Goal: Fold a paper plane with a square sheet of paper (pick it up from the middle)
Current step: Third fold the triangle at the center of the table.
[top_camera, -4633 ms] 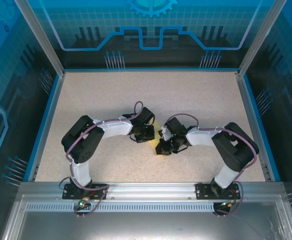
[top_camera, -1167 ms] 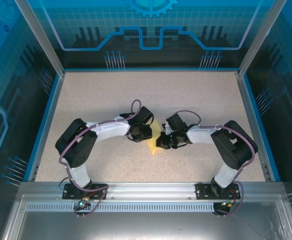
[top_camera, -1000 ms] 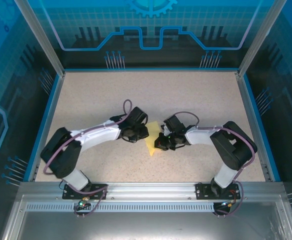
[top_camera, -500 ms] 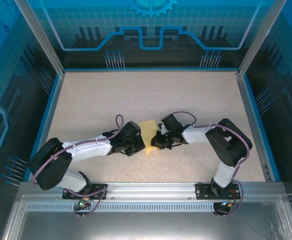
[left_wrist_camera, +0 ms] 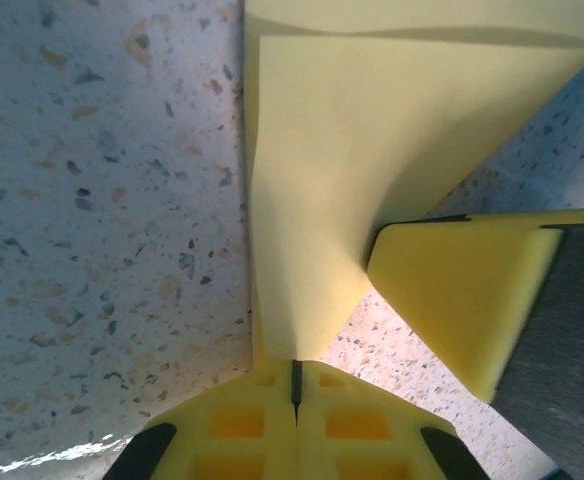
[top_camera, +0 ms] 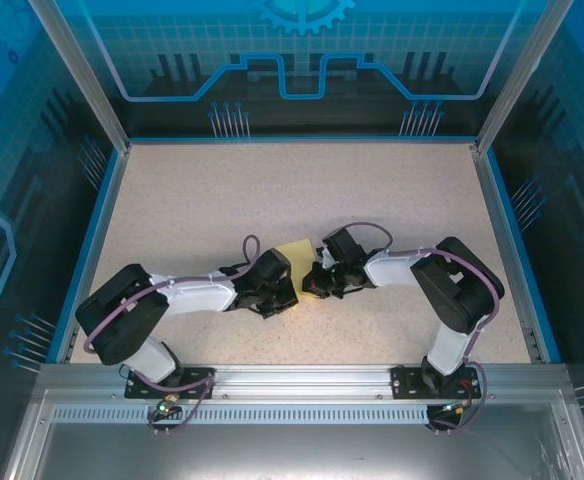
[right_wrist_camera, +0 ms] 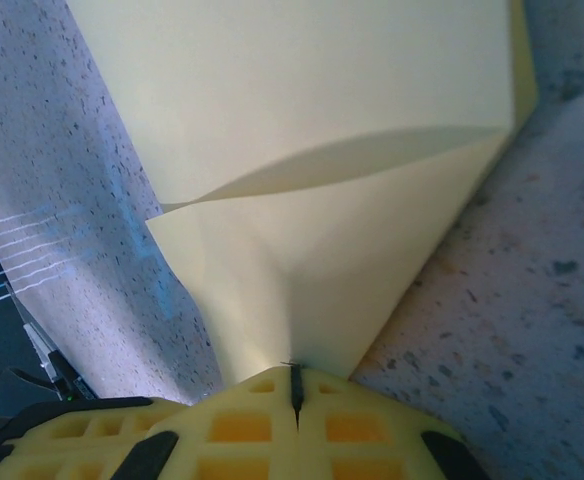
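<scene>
The square sheet of paper (top_camera: 294, 251) is pale yellow and folded over into layered flaps in mid-table, partly hidden under both grippers. My left gripper (top_camera: 288, 291) lies low on its near left side. In the left wrist view the left gripper (left_wrist_camera: 295, 362) is shut on a narrowing flap of the paper (left_wrist_camera: 372, 140). My right gripper (top_camera: 315, 284) meets it from the right. Its yellow fingers (left_wrist_camera: 457, 295) press in beside the same flap. In the right wrist view the right gripper (right_wrist_camera: 294, 370) is shut on a fold of the paper (right_wrist_camera: 312, 130).
The speckled beige table (top_camera: 402, 200) is ringed by a blue rim (top_camera: 100, 215) and clear enclosure walls. A metal rail (top_camera: 302, 375) with both arm bases runs along the near edge. The left arm's elbow (top_camera: 122, 310) lies low at the near left.
The left arm has dropped and stretched out low, and its gripper has slid to the near left of the paper. The paper has shifted slightly left, and more of it shows behind the grippers.
</scene>
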Action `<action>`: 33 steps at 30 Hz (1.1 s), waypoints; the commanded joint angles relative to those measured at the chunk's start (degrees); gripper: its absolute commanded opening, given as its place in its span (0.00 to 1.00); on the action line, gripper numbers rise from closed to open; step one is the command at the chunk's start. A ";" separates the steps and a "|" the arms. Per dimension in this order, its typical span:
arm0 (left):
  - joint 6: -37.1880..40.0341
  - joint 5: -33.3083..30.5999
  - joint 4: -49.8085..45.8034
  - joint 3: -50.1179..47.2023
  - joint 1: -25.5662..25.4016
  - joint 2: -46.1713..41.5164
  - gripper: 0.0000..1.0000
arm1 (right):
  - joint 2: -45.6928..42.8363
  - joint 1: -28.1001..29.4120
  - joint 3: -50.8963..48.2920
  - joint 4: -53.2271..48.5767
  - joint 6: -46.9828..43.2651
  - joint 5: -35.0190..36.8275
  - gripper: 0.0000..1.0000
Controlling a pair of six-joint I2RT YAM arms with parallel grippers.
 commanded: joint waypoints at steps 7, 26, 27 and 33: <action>-1.00 1.35 -1.36 1.77 -0.77 3.20 0.00 | -1.44 0.72 2.91 -3.55 -8.88 -0.28 0.00; -0.37 0.24 -13.35 4.44 -1.08 5.73 0.00 | 5.67 -6.26 8.26 -9.50 -17.63 1.03 0.00; -0.31 0.36 -13.62 4.52 -1.05 6.00 0.00 | 5.97 -7.26 8.76 -9.97 -18.08 1.23 0.00; 0.00 0.96 -14.21 4.96 -1.13 7.03 0.00 | 7.49 -13.04 12.34 -12.06 -20.40 2.04 0.00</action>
